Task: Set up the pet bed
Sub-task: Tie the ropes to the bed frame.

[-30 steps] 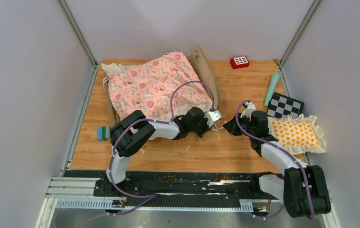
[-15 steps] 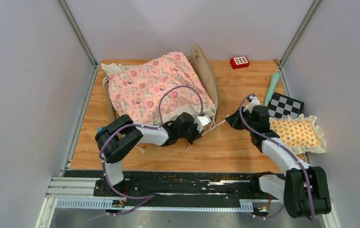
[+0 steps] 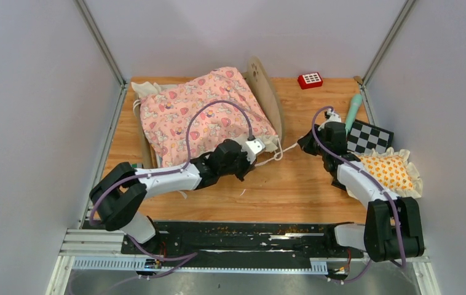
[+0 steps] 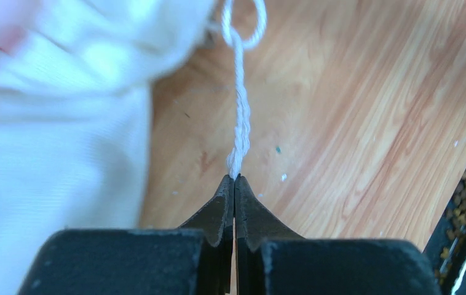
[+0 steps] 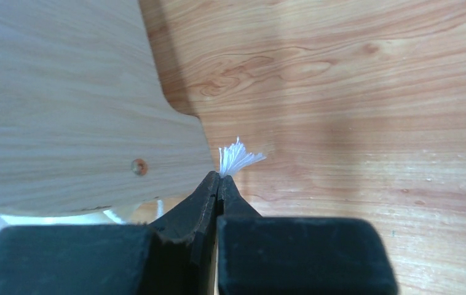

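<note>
The pet bed (image 3: 209, 114) stands at the back left, its pink quilt draped over it and its wooden headboard (image 3: 266, 92) facing right. A white tie string (image 3: 287, 149) runs from the bed's near right corner across the table. My left gripper (image 3: 256, 148) is at that corner, shut on a twisted strand of the string (image 4: 240, 123), with the bed's white fabric (image 4: 52, 123) on its left. My right gripper (image 3: 305, 144) is shut on the string's frayed end (image 5: 238, 157), just off the headboard (image 5: 64, 104).
An orange-patterned frilled pillow (image 3: 387, 172) lies at the right edge under the right arm. Behind it sit a checkerboard card (image 3: 369, 136), a mint-green stick (image 3: 351, 114) and a red keypad toy (image 3: 310, 80). Grey walls close in on both sides.
The left arm has swung left and up, bringing its gripper to the bed's corner. My right gripper has moved back and slightly right, and the string now stretches between the two.
</note>
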Tool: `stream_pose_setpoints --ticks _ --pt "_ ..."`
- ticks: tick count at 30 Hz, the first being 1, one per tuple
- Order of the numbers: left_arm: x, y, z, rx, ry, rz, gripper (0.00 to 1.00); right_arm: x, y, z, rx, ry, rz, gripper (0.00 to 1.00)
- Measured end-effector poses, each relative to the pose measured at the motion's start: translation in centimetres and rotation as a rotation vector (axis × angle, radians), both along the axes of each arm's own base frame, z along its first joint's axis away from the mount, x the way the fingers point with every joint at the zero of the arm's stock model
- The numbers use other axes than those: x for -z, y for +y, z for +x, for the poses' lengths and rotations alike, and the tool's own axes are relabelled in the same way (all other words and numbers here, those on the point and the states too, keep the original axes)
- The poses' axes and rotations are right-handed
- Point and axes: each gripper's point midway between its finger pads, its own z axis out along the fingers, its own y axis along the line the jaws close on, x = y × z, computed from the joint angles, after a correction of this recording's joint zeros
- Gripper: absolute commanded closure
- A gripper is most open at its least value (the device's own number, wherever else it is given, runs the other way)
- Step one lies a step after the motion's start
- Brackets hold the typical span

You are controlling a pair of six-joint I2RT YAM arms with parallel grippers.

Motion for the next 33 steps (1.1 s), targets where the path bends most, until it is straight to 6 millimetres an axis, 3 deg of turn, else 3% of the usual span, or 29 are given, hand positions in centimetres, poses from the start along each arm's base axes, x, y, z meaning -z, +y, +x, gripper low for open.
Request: stream_pose_setpoints --ticks 6,10,20,33 --pt "-6.6 0.6 2.2 -0.101 -0.121 -0.058 1.00 1.5 -1.2 0.2 0.072 0.054 -0.031 1.00" --pt "-8.2 1.9 3.4 -0.174 -0.154 -0.047 1.00 1.4 -2.3 0.6 0.144 0.062 -0.053 1.00" --pt "-7.7 4.7 4.8 -0.252 -0.162 0.053 1.00 0.2 -6.1 1.9 0.356 0.060 -0.116 1.00" --pt "-7.6 5.3 4.7 -0.246 -0.165 0.067 1.00 -0.5 -9.5 1.7 0.513 0.076 -0.189 1.00"
